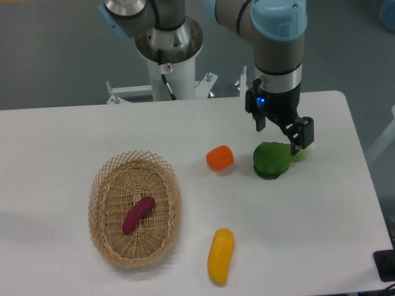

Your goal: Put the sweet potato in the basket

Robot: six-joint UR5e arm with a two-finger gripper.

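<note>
From where I stand, the basket [134, 209] sits at about eight o'clock on the table [74, 142], and the sweet potato [138, 214] lies inside it, slanted on the woven floor and clear of the rim. I'd judge the placing done; what is left looks like nothing more than the arm drawing clear and parking, so the next move calls for no grasp at all.

Moving right, a yellow vegetable [220, 256] lies at six o'clock near the front edge, well apart from the basket. An orange chunk [220, 158] sits near the centre. Just beyond it, at three o'clock, is a green leafy vegetable [278, 159].

The tool [278, 134] hangs over that green one's far side, fingers apart and holding nothing, one finger dark against the pale stalk end. The arm comes down from the top of the view, wrist roughly vertical, a small blue light showing on it. Whether a fingertip touches the greens I cannot tell.
</note>
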